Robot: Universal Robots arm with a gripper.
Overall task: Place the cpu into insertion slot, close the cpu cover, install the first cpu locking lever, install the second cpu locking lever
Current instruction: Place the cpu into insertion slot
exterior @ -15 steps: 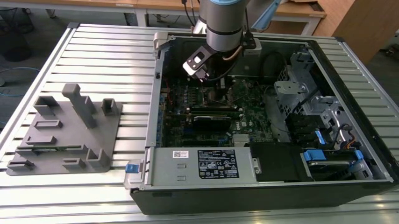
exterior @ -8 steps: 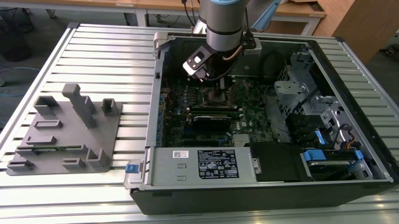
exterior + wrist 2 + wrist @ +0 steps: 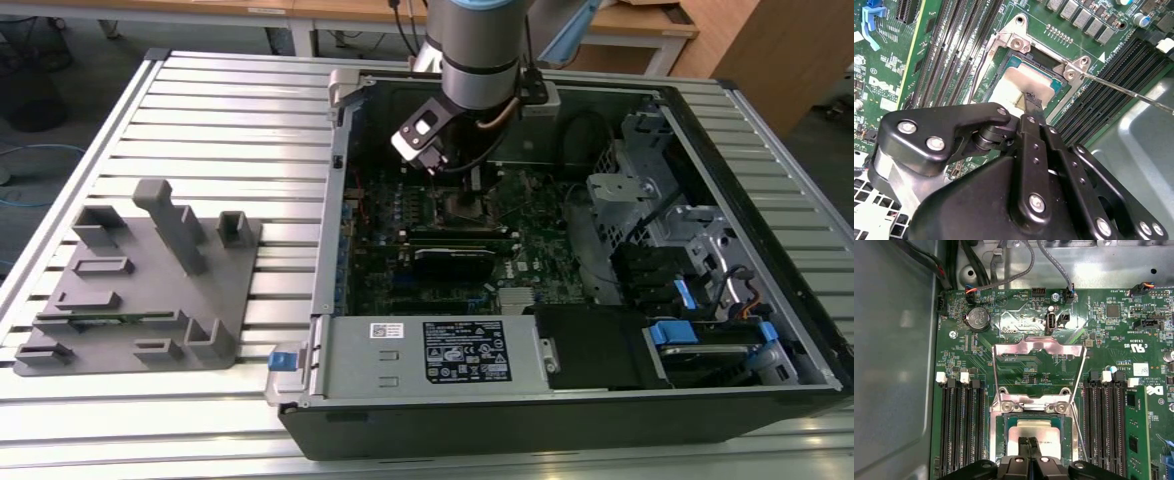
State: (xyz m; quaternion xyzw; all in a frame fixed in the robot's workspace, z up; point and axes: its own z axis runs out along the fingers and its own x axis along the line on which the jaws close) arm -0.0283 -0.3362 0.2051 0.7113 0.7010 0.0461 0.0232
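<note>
Two fingers (image 3: 1025, 450) of the gripper (image 3: 1029, 441) are pressing together, tips at the cpu (image 3: 1049, 432), which is lying in the slot (image 3: 995, 440). Beyond the slot the cover (image 3: 1039, 344) is standing open. Seating well is probably calling for light, square pressure without sliding.

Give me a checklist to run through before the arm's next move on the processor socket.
1. Chip in place: ok. The chip lies with its pale face inside the rim of the socket in both wrist views.
2. Chip seated flat: cannot tell.
3. Cover out of the way: ok. The cover is tipped up, off the socket.
4. Lever free: ok. In the second wrist view a thin wire lever sticks out to the side, unlatched.
5. Gripper clear of the chip: not ok. The gripper is shut, with its tips right over the chip's face.
</note>
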